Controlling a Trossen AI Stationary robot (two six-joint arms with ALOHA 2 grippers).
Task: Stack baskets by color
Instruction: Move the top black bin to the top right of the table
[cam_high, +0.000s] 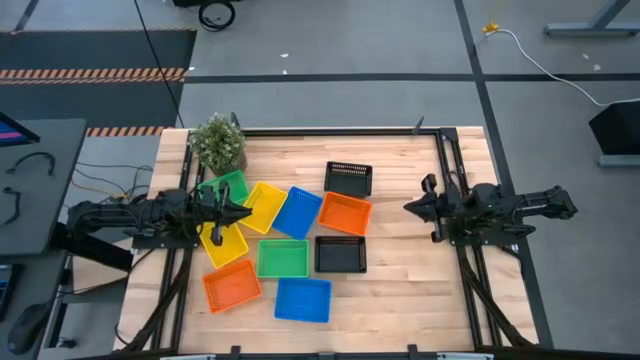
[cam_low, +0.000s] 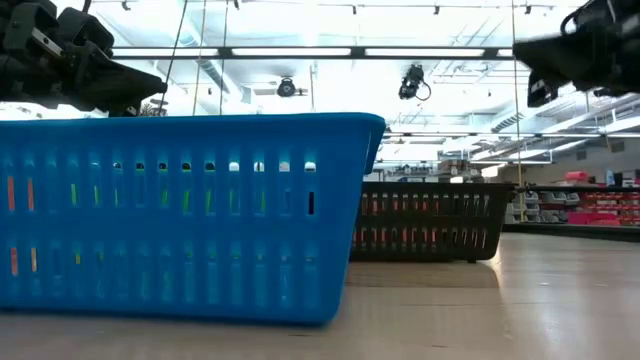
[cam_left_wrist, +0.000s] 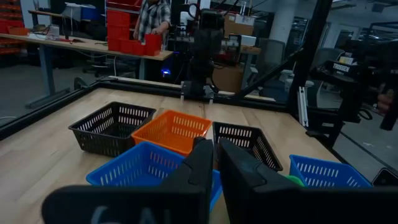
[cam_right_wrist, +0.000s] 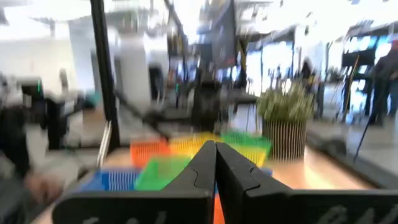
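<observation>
While level, left gripper (cam_high: 238, 211) above yellow baskets (cam_high: 262, 205).

The baskets (cam_high: 283, 245) crowd the table's (cam_high: 400, 300) left and middle, several touching or overlapping, leaving little passage between them. A potted plant (cam_high: 219, 142) blocks the far left corner. Bare wood lies open along the right side and the near right corner.

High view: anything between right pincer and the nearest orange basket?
No. In the high view only bare table separates the shut right pincer from the orange basket.
</observation>
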